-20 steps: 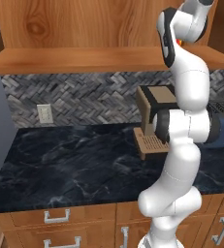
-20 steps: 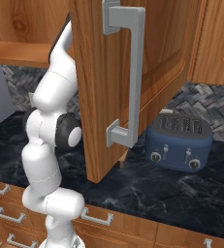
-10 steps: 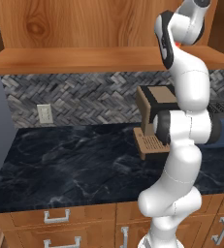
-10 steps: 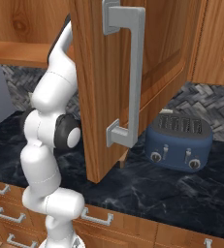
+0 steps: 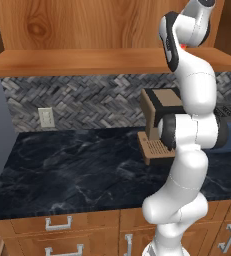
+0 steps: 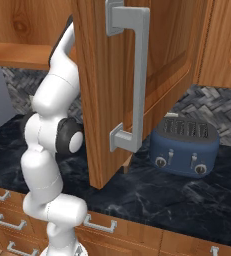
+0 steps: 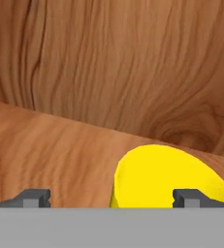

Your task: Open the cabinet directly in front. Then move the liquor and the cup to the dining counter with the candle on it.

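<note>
Inside cabinet [image 6: 112,75]: your hand [image 7: 111,196] gapes wide, empty, over cup [image 7: 167,177].
Risk: off-centre closing tips it.

This is a home kitchen. A black, white-veined marble surface [image 5: 77,175] runs over a row of brown wood drawers [image 5: 57,225] with short silver handles. Behind the surface rises a grey herringbone backsplash [image 5: 87,102] with a wall outlet [image 5: 46,118] set in it. On the surface stand a blue toaster [image 6: 184,145] and a brown coffee machine [image 5: 157,125] — above them hangs a wood wall cabinet [image 6: 112,75], its door swung open.
</note>
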Robot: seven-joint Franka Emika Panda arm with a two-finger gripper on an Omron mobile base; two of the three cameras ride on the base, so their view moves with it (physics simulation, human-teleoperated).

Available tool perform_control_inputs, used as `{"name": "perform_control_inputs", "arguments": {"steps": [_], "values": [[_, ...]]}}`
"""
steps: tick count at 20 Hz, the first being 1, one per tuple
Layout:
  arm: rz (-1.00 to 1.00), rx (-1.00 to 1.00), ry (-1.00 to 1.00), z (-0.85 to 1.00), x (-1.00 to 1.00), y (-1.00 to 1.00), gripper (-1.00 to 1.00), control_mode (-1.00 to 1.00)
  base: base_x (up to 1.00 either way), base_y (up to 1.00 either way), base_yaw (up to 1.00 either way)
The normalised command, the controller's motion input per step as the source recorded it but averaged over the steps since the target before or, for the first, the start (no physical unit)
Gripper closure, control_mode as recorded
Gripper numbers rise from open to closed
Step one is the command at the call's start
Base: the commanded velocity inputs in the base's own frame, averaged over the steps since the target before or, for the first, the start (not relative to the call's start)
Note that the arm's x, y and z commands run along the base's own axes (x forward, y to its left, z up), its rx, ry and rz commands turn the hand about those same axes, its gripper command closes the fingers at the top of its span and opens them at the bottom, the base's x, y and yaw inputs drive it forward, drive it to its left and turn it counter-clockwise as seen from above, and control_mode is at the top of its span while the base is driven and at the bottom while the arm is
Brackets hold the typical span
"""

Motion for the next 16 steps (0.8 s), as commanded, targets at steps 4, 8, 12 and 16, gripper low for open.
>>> {"name": "perform_control_inputs", "arguments": {"steps": [4, 8, 12, 16], "values": [[0.03, 0.0, 0.14, -0.01, 0.0, 0.0, 1.0, -1.0, 0.0, 0.0, 0.0], [0.0, 0.0, 0.07, -0.01, 0.0, 0.0, 1.0, -1.0, 0.0, 0.0, 0.0], [0.0, 0.0, -0.03, 0.0, 0.0, 0.0, 1.0, -1.0, 0.0, 0.0, 0.0], [0.0, 0.0, -0.33, 0.01, 0.0, 0.01, 1.0, -1.0, 0.0, 0.0, 0.0]]}}
